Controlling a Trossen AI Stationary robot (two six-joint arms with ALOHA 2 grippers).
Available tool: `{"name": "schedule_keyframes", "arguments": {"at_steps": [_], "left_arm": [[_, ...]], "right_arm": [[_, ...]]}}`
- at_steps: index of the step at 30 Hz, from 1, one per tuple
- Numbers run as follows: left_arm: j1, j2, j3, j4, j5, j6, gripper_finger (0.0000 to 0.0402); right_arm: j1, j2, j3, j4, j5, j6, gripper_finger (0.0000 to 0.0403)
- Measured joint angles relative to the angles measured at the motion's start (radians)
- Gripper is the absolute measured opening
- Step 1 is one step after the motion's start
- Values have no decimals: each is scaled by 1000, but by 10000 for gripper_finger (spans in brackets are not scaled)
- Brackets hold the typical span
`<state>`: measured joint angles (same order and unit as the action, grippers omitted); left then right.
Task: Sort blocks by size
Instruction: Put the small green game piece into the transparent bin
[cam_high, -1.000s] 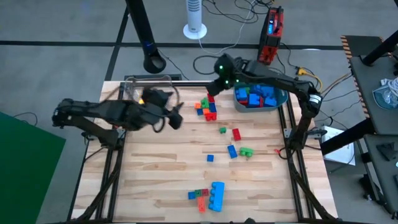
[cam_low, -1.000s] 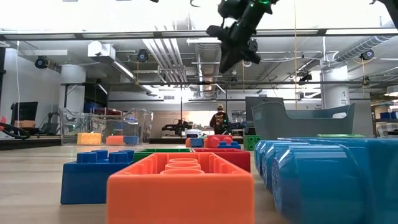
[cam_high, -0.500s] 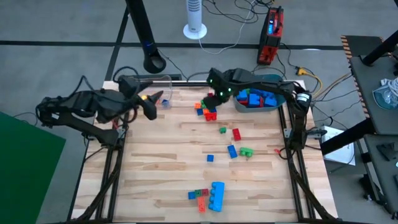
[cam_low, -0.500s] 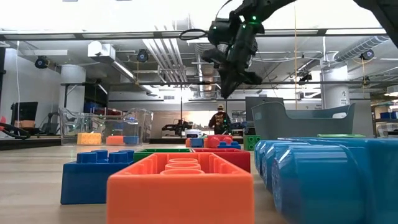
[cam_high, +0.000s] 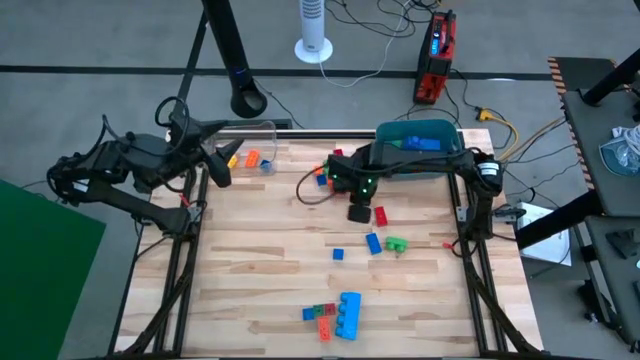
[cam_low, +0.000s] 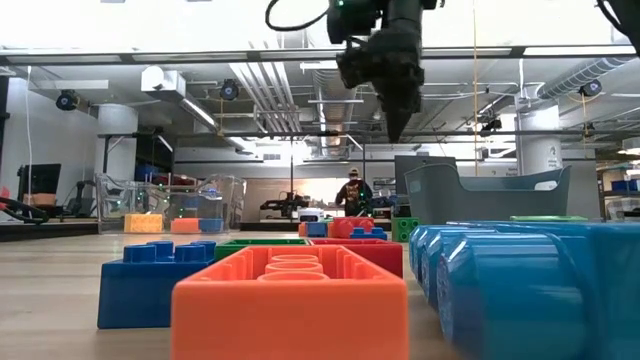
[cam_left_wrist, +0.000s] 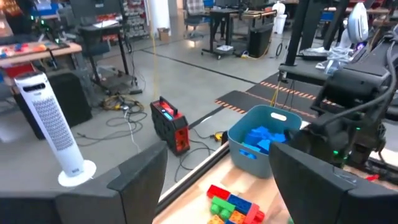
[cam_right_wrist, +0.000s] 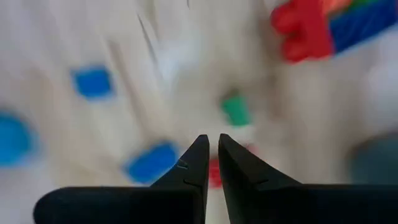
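Observation:
Blocks lie scattered on the wooden table: a mixed cluster (cam_high: 335, 175) at the far middle, a red block (cam_high: 380, 215), a blue block (cam_high: 373, 242), a green block (cam_high: 397, 243), a tiny blue block (cam_high: 338, 254), and a group (cam_high: 335, 315) by the near edge. My right gripper (cam_high: 358, 210) hangs over the middle, pointing down and shut with nothing between its fingers (cam_right_wrist: 211, 155). A tiny green block (cam_right_wrist: 236, 109) and a blue one (cam_right_wrist: 149, 163) lie under it. My left gripper (cam_high: 215, 168) stands open (cam_left_wrist: 217, 162) at the far left, beside the clear box (cam_high: 245, 140).
A teal tub (cam_high: 420, 145) holding blue blocks stands at the far right. The clear box holds an orange block (cam_high: 250, 158) and a blue one (cam_high: 266, 165). In the low view an orange block (cam_low: 290, 295) and blue blocks (cam_low: 540, 290) fill the foreground.
My right gripper has swung from beside the teal tub toward the table's near edge and down, ending over the blocks at mid-table with its fingers pointing down. My left gripper has drawn back toward the table's left edge, next to the clear box.

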<state>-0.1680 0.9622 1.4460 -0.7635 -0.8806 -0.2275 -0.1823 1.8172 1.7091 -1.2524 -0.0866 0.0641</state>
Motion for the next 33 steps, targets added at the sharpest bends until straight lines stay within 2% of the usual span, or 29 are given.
{"name": "schedule_keyframes", "arguments": {"at_steps": [2, 4, 9, 13, 18, 22, 28, 33], "left_arm": [[0, -1, 0, 0, 0, 28, 268], [0, -1, 0, 0, 0, 44, 268], [0, 2, 0, -3, 0, 62, 268], [0, 1, 0, -1, 0, 58, 268], [0, -1, 0, 0, 0, 61, 268], [0, 6, 0, 0, 0, 61, 268], [0, 26, 0, -3, 0, 62, 268], [0, 54, -1, 5, 1, 49, 268]], "right_arm": [[12, 0, -13, 6, 59, -180, 31], [12, 1, -29, 7, 60, -264, 41], [-1, 1, -96, 43, 3, -313, 88], [-1, -2, -142, 124, 10, -418, 134], [-6, -1, -210, 224, 30, -407, 189], [-9, -1, -268, 264, 35, -423, 218], [-10, 0, -393, 401, 35, -416, 230], [-19, 0, -460, 487, 38, -369, 210]]}}
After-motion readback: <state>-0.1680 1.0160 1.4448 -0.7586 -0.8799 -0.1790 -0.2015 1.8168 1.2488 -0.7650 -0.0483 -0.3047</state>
